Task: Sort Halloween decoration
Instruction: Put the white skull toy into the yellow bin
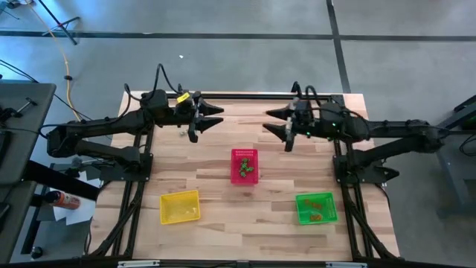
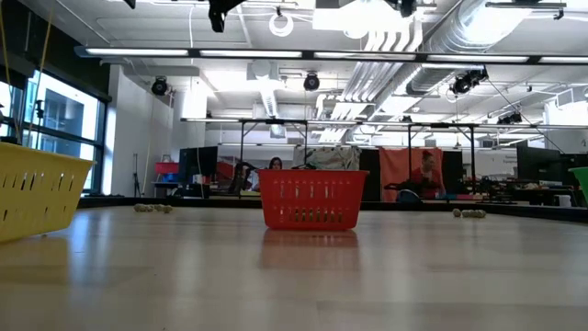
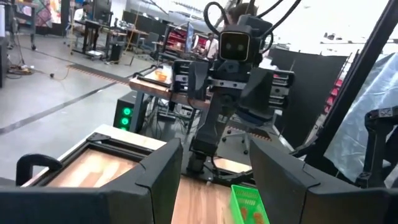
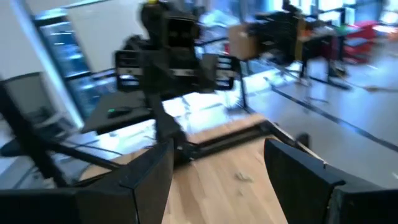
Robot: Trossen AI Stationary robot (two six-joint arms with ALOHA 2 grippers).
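Trinkets (image 1: 245, 172) in red basket (image 1: 244, 155): shapes too small to tell. Yellow basket (image 2: 37, 188) and green basket (image 2: 581, 180): cut by low view's edges.

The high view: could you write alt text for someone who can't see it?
Three small mesh baskets sit on a wooden table: red basket centre, yellow basket and green basket nearer the front. Both open claws, left claw and right claw, hover empty at the far edge.

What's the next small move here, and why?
Probably lower the left end effector toward the loose trinkets lying on the table close beside it. It hangs open and empty near the table's far edge, and those trinkets sit in no basket. The right end effector, also open and empty, is farther from them.
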